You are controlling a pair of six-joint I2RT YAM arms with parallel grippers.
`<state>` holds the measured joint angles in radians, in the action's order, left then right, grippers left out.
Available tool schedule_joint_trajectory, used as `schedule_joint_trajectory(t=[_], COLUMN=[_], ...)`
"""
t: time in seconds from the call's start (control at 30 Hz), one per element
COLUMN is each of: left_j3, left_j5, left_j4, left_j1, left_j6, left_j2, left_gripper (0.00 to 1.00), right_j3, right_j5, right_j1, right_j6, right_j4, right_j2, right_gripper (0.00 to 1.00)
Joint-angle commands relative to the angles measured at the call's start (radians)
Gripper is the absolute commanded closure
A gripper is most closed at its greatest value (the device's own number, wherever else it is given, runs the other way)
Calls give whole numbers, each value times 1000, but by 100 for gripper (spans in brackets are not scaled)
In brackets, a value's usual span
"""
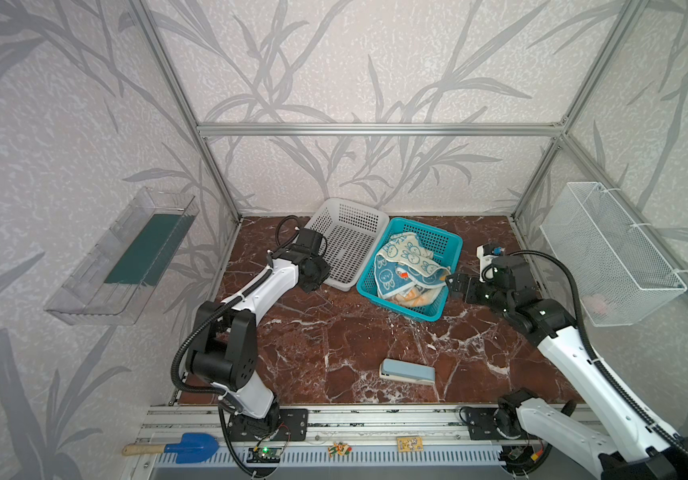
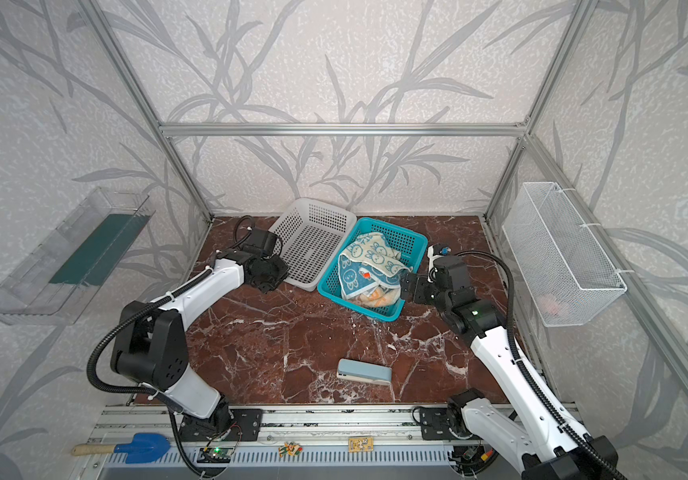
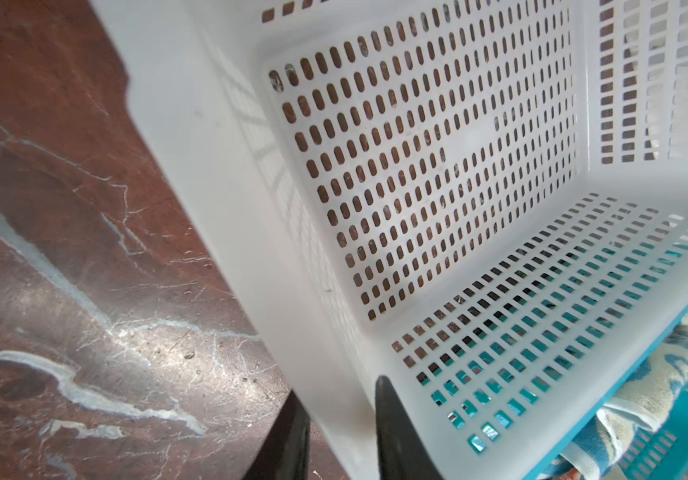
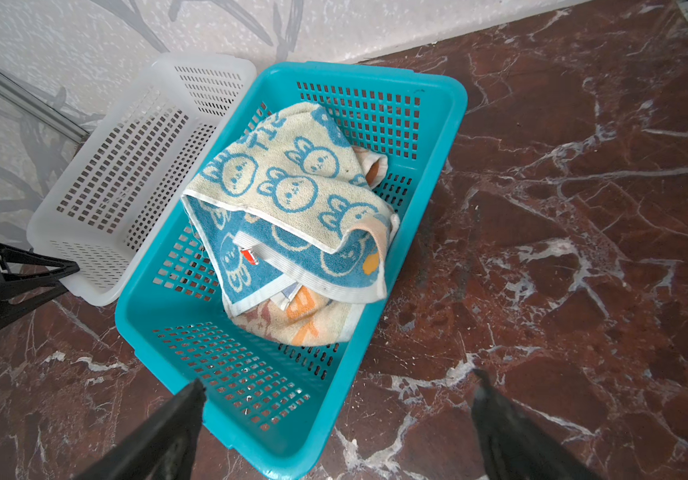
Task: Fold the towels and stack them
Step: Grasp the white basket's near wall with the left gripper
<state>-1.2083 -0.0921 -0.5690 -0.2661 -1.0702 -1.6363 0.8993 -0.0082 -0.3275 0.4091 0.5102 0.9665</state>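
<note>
Towels [image 4: 292,195]: soft, limp, light, heaped beyond right gripper's [image 4: 339,377] spread fingers. I'd pinch a hemmed corner. Left gripper [image 3: 338,386] clamps white basket's [image 3: 209,166] wall.

The marble tabletop [image 1: 334,332] lay open across its middle. Toward the back edge the white basket [image 1: 350,241] and the teal basket [image 1: 429,239] stood touching, closing the way between them; towels [image 1: 406,262] filled much of the teal one. A pale blue block [image 1: 408,372] lay near the front edge.

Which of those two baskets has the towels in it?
The turquoise basket; the towels lie bunched inside, while the white basket beside it holds nothing.
</note>
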Motion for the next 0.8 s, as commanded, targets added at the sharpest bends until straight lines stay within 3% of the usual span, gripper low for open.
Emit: schedule_joint_trajectory(t=[0.0,0.2,0.4,0.6,0.77], left_j3=[3,4,-27,-201,-404], left_j5=[8,25,17,70,226], left_j4=[-20,-79,-155,-272,-408], left_j1=[8,66,213,285,286], left_j6=[14,84,233,495,709], left_j2=[-13,9,0,-123,-264], left_gripper=[78,94,98,100,100], right_j3=[-9,-10,-20,-34,-25], right_j5=[12,16,11,4,-10], right_j1=[-4,-4,-4,-4,-4], right_j6=[-16,-23,-23,-14,-12], right_j4=[-10,-9,-19,-42,-54], right_j2=[-16,-17,-13,8,38], right_gripper=[1,1,1,1,1])
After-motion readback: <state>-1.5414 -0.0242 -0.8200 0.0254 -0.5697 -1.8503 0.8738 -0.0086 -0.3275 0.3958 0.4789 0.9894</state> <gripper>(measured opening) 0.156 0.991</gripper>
